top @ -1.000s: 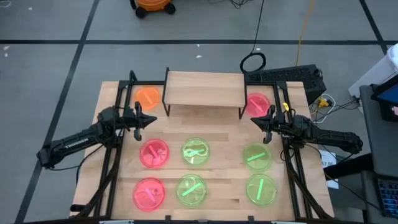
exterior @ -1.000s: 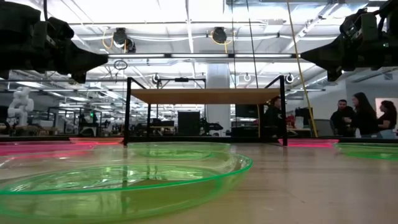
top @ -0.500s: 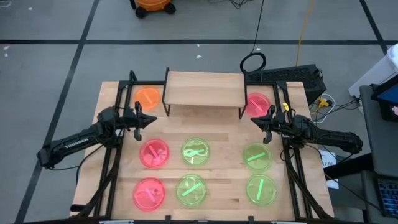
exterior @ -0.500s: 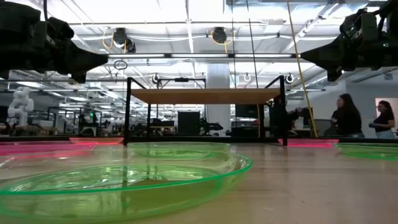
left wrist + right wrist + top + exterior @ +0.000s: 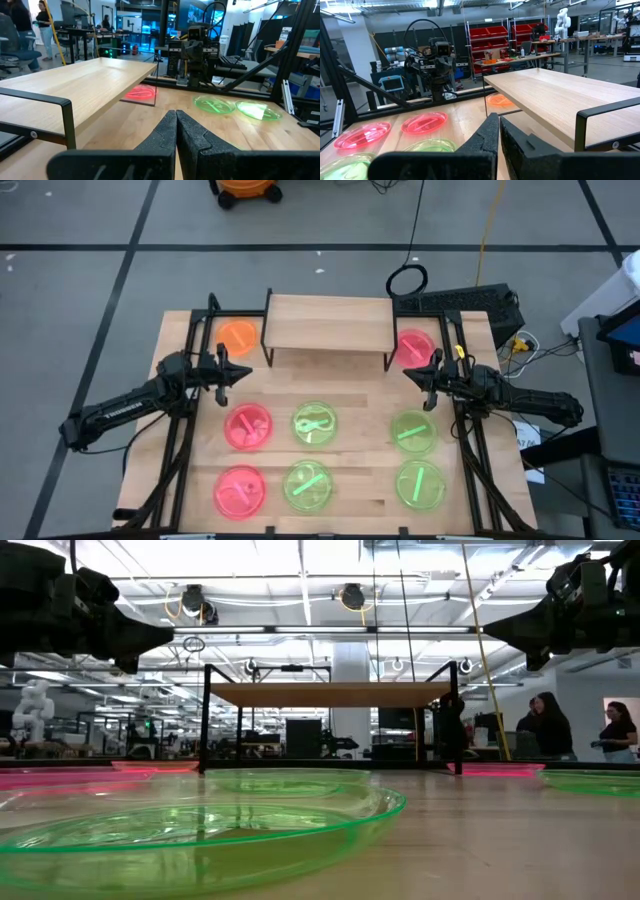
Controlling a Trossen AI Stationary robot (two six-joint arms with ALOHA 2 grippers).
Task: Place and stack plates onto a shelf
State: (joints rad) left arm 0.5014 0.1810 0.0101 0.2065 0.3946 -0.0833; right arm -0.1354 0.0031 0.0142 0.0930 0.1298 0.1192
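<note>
Several translucent plates lie flat on the big table: two pink (image 5: 247, 427) (image 5: 240, 491), four green in two rows (image 5: 314, 424) (image 5: 412, 432), an orange one (image 5: 238, 337) left of the shelf and a pink one (image 5: 414, 345) to its right. The shelf (image 5: 328, 323) is a light-wood board on black legs at the far middle, with nothing on it. My left gripper (image 5: 247, 373) hovers above the table left of the shelf, shut and holding nothing. My right gripper (image 5: 408, 376) hovers to the shelf's right, also shut and holding nothing. In the wrist views both finger pairs (image 5: 176, 120) (image 5: 498, 125) meet.
Black arm frames run along the table's left (image 5: 185, 410) and right (image 5: 462, 420) sides. Bare wood (image 5: 330, 385) lies between the shelf and the plate rows. People stand in the room beyond the table (image 5: 550, 725).
</note>
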